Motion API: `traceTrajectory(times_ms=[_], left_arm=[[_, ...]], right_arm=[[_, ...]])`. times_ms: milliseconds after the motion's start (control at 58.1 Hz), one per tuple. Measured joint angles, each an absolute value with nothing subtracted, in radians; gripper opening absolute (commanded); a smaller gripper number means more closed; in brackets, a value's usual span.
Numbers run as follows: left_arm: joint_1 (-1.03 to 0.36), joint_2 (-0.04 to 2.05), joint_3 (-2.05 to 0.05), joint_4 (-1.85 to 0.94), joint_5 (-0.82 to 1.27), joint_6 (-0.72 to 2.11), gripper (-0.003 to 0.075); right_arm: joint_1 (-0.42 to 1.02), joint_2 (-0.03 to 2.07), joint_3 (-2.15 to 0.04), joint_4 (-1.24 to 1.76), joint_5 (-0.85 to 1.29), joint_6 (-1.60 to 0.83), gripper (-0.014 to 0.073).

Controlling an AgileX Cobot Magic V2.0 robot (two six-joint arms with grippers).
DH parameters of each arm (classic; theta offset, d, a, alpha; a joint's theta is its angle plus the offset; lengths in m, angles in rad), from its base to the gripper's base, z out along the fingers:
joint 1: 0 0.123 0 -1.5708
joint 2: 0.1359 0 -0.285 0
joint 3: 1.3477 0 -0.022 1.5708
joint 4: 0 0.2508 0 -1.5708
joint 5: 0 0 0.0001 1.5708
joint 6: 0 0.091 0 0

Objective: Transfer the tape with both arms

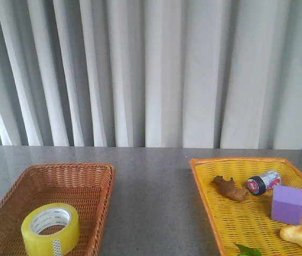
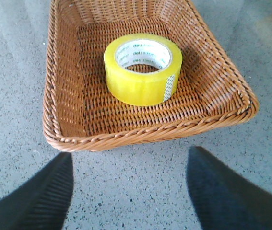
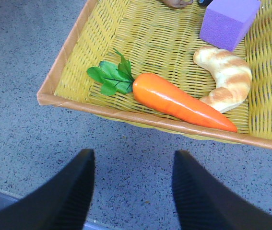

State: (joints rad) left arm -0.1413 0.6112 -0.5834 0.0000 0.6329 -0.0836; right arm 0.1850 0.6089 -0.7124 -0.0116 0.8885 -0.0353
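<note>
The yellow tape roll [image 1: 50, 228] lies flat in the brown wicker basket [image 1: 95, 176] at the front left; it also shows in the left wrist view [image 2: 143, 71]. My left gripper [image 2: 128, 165] is open and empty over bare table, just short of the brown basket's near rim [image 2: 145, 134]. My right gripper [image 3: 133, 160] is open and empty over bare table, just short of the yellow basket's near rim [image 3: 140, 119]. Neither arm shows in the front view.
The yellow basket [image 1: 209, 197] at the front right holds a purple block [image 1: 287, 204], a small can [image 1: 263, 182], a brown toy [image 1: 229, 188], a bread piece [image 3: 224, 84] and a carrot [image 3: 181, 101]. Grey curtain hangs behind the table. The table's front edge [image 3: 1, 196] lies near my right gripper.
</note>
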Motion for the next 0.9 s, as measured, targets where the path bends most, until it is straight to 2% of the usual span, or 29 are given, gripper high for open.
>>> traceTrajectory(times_ms=[241,327,896], left_arm=[[-0.141,0.61,-0.58,0.0,0.621,-0.084,0.0059],[-0.141,0.61,-0.58,0.0,0.615,-0.084,-0.0008],[-0.141,0.61,-0.58,0.0,0.599,-0.084,-0.0006]], right_arm=[[0.185,0.609,-0.712,-0.012,0.912,-0.035,0.0001],[0.185,0.609,-0.712,-0.012,0.912,-0.035,-0.0009],[0.185,0.609,-0.712,-0.012,0.919,-0.035,-0.0008]])
